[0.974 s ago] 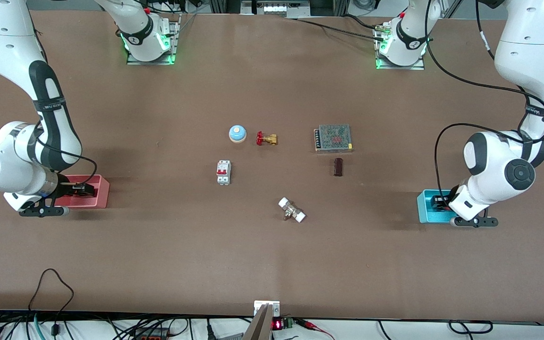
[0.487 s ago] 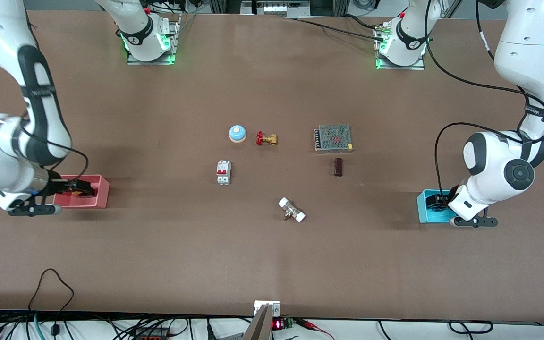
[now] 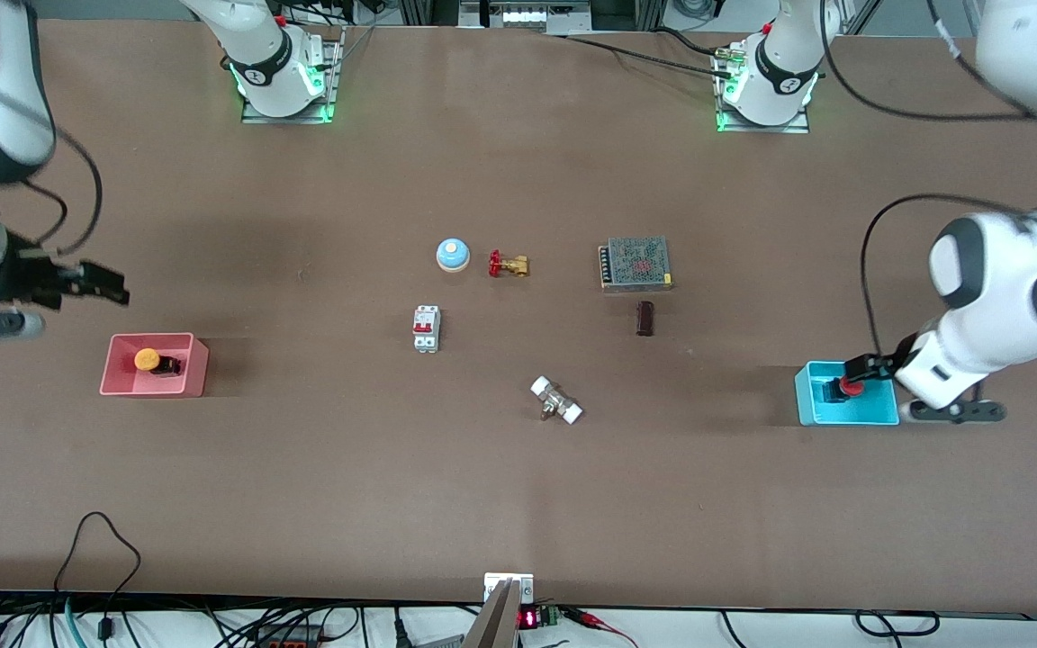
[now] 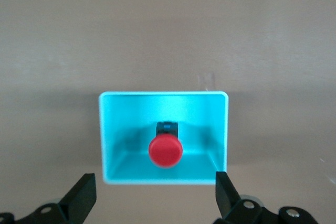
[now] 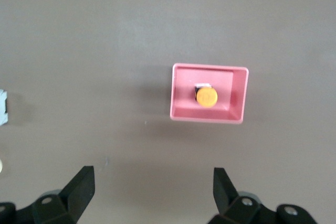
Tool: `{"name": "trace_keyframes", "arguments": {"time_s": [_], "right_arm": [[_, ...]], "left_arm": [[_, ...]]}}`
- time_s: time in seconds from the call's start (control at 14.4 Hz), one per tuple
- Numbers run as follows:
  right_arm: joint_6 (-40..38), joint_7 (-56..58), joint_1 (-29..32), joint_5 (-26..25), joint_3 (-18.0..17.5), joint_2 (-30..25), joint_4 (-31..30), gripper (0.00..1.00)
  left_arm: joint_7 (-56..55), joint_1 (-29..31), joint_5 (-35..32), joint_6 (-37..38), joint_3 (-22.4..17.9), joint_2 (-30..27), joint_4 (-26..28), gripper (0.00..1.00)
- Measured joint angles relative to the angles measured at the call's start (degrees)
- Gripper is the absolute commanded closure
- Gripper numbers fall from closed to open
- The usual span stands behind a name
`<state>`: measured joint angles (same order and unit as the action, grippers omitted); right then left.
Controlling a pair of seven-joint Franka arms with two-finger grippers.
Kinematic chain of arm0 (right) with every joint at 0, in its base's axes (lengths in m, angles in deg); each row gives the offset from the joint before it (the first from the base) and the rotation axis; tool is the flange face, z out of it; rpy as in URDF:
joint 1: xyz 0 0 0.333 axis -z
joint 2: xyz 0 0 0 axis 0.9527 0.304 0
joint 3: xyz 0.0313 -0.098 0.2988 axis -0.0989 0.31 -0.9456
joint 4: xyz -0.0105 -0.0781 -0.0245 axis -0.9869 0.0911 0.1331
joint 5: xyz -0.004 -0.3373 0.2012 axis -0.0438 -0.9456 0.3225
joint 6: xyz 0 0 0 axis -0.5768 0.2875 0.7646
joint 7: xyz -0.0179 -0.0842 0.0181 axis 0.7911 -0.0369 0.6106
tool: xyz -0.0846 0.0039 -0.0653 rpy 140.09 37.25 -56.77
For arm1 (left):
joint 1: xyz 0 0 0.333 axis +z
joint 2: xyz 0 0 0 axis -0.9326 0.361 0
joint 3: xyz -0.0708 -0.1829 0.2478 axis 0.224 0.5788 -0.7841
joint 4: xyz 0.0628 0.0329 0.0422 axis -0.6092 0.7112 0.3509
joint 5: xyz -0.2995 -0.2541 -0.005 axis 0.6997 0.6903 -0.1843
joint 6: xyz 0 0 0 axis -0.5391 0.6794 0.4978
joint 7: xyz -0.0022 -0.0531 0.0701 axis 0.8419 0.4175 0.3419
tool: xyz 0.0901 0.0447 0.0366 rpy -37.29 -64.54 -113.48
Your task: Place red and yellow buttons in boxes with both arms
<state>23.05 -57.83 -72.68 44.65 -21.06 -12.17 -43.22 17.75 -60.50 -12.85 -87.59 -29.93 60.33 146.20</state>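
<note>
A: Both arms have risen since a second ago. At the left edge of the front view, the right arm's black two-finger gripper (image 3: 109,286) has lifted clear of the small pink square plastic tray (image 3: 196,367), fingers apart and empty.

B: And the orange-yellow mushroom-cap push-button (image 3: 149,360)?

A: Sitting alone in that pink tray, lower left of the frame.

B: Over on the frame's right?

A: The left arm's black gripper (image 3: 862,367) has drawn back to hang over the small cyan square plastic tray (image 3: 807,405), fingers (image 4: 79,199) spread wide, nothing between them. The red mushroom-cap push-button (image 3: 846,388) rests inside that cyan tray.
</note>
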Motion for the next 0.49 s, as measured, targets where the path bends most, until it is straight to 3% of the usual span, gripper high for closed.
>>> {"name": "trace_keyframes", "arguments": {"time_s": [0.28, 0.49], "right_arm": [[-11.80, -1.14, -0.13, -1.38, -1.89, -4.45, 5.74, 0.00], [-13.83, -1.57, -0.13, -1.38, -1.89, -3.30, 7.44, 0.00]], "left_arm": [[0.00, -1.69, 0.18, 15.78, -0.08, -12.68, -1.09, 0.00], [0.00, -5.93, 0.30, 25.48, -2.66, -21.04, -1.38, 0.00]]}}
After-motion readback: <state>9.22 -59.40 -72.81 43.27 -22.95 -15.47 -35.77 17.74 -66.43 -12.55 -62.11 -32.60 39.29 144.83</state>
